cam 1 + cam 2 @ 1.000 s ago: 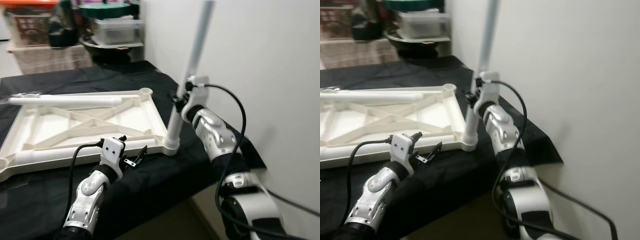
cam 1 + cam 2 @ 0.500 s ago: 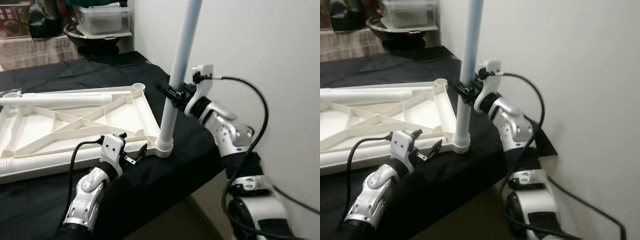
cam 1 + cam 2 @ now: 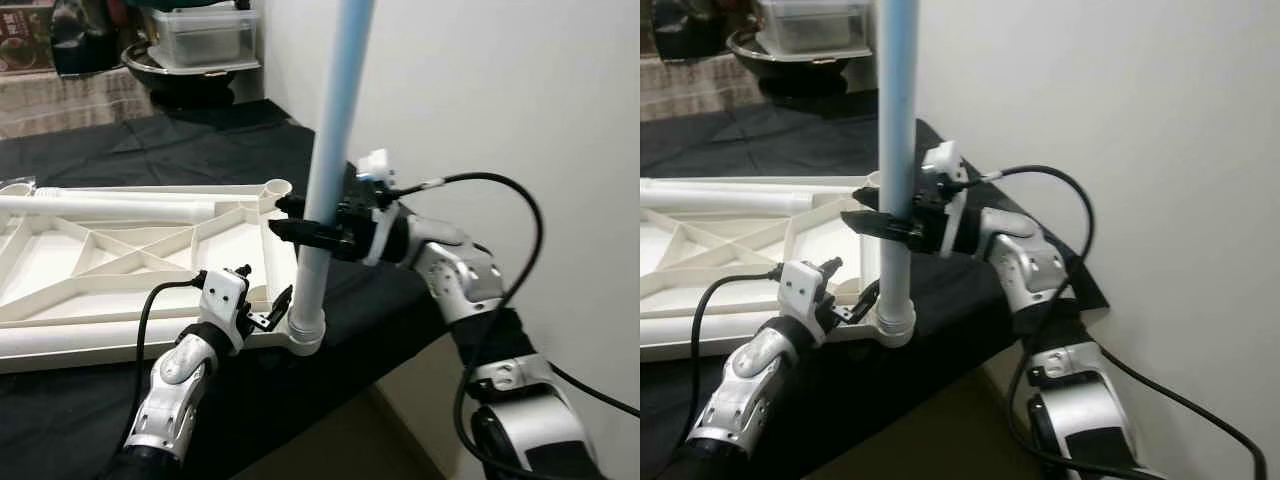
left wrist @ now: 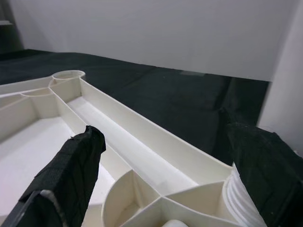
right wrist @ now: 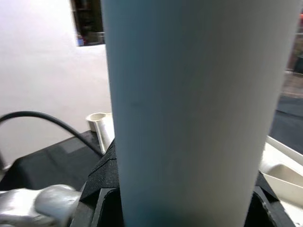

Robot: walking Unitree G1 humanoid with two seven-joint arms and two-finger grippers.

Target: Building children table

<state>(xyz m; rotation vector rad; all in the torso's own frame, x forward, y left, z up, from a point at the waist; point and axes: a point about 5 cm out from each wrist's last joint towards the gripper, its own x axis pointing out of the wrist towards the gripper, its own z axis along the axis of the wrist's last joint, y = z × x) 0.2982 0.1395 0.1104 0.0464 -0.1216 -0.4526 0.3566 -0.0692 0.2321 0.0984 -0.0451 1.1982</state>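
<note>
Leg: long pale round plastic table leg (image 3: 335, 120), upright in near right corner socket (image 3: 305, 325) of upturned white ribbed plastic tabletop frame (image 3: 120, 255) on black-clothed worktop (image 3: 200, 140).
Right tool (image 3: 300, 225): clamped on leg at mid-height.
Left tool (image 3: 270, 312): fingers apart, straddling frame rim beside socket.
Second leg: white tube (image 3: 110, 207) lying across frame.
Handling: likely light, stiff, smooth and a bit slippery; grip low for torque, brace frame near socket.
</note>
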